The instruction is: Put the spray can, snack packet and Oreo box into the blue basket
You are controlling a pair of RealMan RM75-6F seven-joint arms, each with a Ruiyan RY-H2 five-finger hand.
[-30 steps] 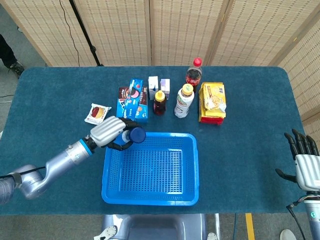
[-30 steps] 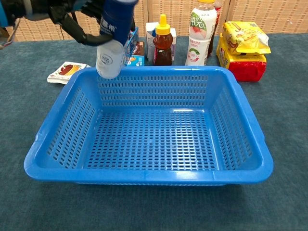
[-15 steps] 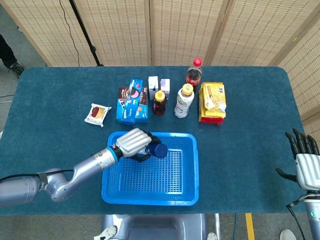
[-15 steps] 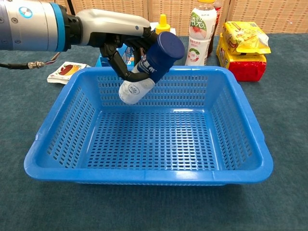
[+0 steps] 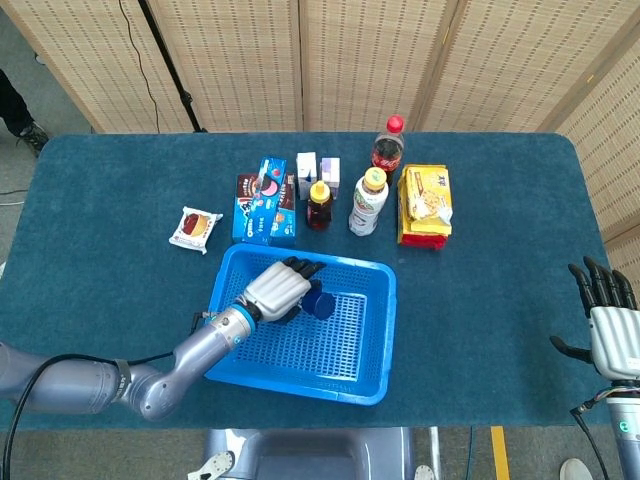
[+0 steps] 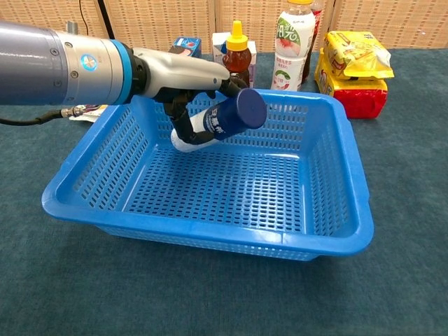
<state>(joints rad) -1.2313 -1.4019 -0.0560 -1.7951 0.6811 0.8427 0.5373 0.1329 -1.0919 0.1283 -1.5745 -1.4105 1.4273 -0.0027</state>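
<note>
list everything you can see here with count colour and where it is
spray can: 1, dark blue with white base, tilted above basket floor, held
blue basket: 1, table front centre
Oreo boxes: 2, stacked, blue one on brown and blue one, behind basket
snack packet: 1, white and red, left of Oreo boxes
small cartons: 2, white
honey bottle: 1, amber
drink bottle: 1, white
cola bottle: 1, dark, red cap
yellow packs: stack, right
left hand: grips spray can
right hand: open, table's right edge
</note>
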